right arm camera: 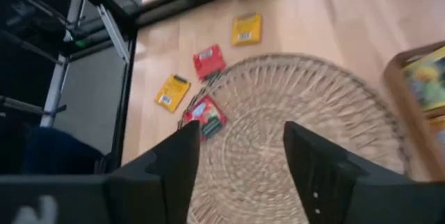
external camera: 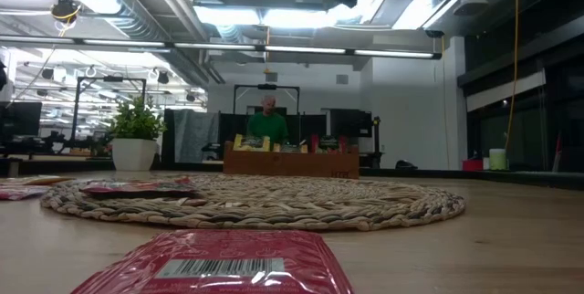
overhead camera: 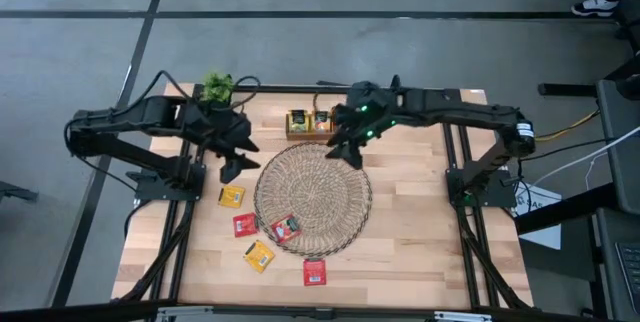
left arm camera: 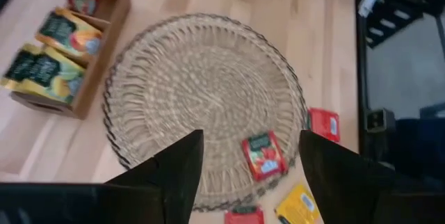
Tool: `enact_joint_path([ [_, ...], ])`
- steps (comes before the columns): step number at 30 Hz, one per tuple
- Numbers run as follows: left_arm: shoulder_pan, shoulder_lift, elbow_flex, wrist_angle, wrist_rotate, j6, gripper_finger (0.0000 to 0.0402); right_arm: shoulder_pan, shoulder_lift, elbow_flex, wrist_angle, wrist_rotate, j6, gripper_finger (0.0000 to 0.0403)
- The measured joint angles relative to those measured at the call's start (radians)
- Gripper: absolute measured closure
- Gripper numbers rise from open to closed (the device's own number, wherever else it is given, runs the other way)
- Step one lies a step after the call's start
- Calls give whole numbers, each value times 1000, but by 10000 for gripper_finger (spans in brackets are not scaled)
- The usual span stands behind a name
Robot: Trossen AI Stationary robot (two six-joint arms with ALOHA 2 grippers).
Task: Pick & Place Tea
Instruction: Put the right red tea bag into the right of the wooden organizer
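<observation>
Several small tea sachets lie flat at the table's near left: a yellow one (overhead camera: 231,196), a red one (overhead camera: 244,225), a yellow one (overhead camera: 259,255) and a red one (overhead camera: 314,272). Another red sachet (overhead camera: 285,228) (left arm camera: 264,156) (right arm camera: 205,116) rests on the near-left edge of the round wicker mat (overhead camera: 312,198). More sachets stand in a wooden box (overhead camera: 308,124) beyond the mat. My left gripper (overhead camera: 235,157) (left arm camera: 250,175) hangs open above the table, left of the mat. My right gripper (overhead camera: 345,152) (right arm camera: 243,168) hangs open above the mat's far edge.
A small potted plant (overhead camera: 218,87) (external camera: 135,134) stands at the far left corner. Bare wood lies right of the mat and along the near edge. In the low view a person (external camera: 267,120) shows in the room beyond the box (external camera: 290,159).
</observation>
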Motion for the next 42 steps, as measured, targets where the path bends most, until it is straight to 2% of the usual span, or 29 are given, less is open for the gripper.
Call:
enact_joint_path([
  [5, -70, -1, -1, -33, 0, 0, 175, 66, 65, 0, 36, 0, 54, 172],
  [13, -166, -13, -1, -72, 0, -8, 175, 150, 124, 0, 49, 12, 136, 182],
  [18, -215, -40, -1, -73, -69, -1, 181, 189, 149, 0, 48, 19, 185, 182],
  [23, -223, -53, -1, -72, -119, 26, 185, 213, 163, 0, 52, 16, 195, 182],
  [31, -202, -43, -1, -62, -150, 2, 185, 219, 162, 0, 64, 29, 87, 183],
  [33, -200, -26, -7, -61, -147, -28, 187, 212, 162, 0, 64, 36, 67, 183],
  [36, -200, 9, -57, -54, -85, -32, 187, 200, 162, 0, 64, 37, 77, 183],
  [39, -201, 56, -117, 24, -23, -27, 183, 196, 162, 0, 64, 38, 94, 183],
  [42, -200, 113, -163, 99, -21, -28, 179, 198, 162, 0, 64, 37, 100, 183],
])
